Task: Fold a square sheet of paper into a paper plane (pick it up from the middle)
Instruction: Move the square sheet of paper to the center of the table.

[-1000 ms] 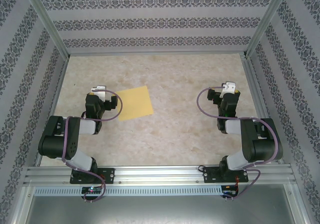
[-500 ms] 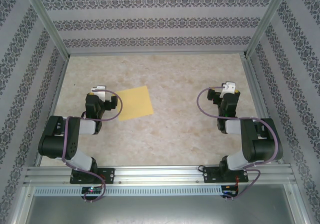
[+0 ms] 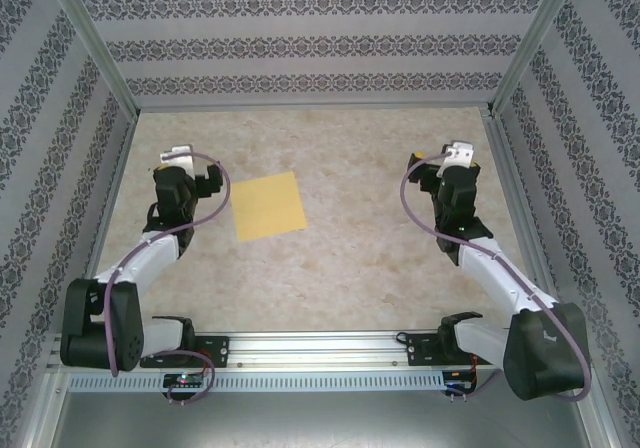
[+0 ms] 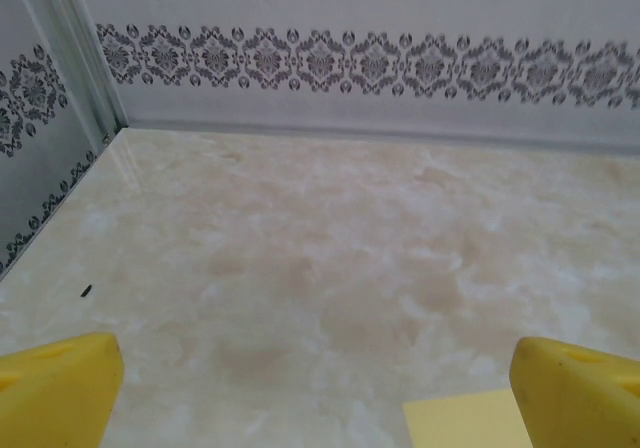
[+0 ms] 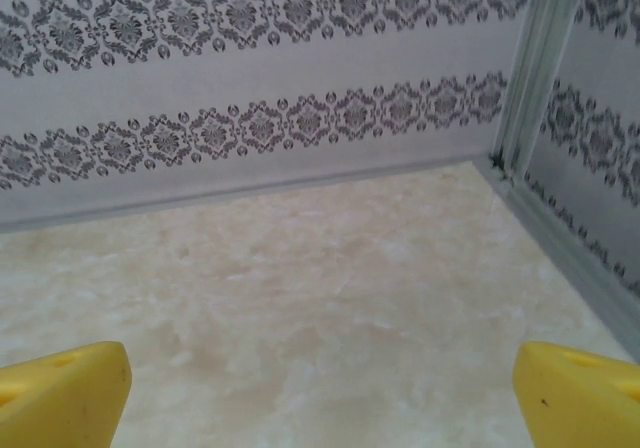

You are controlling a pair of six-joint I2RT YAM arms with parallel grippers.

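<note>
Top external view, nearest first. Left gripper (image 4: 315,393): jaws wide, empty, just left of the square sheet of paper (image 3: 268,206), raised and pointing towards the back wall. The sheet lies flat and unfolded on the table (image 3: 360,258). Right gripper (image 5: 320,398): likewise agape, well apart, probably held clear.

Open tabletop (image 3: 350,258) surrounds the sheet (image 3: 268,206); walls (image 3: 300,43) apparently close three sides.

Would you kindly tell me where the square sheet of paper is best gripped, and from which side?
Probably its middle, from straight above: the square sheet of paper lies flat on the table with no lifted edge, so pinching the centre into a ridge seems best. The open left gripper is nearest.
</note>
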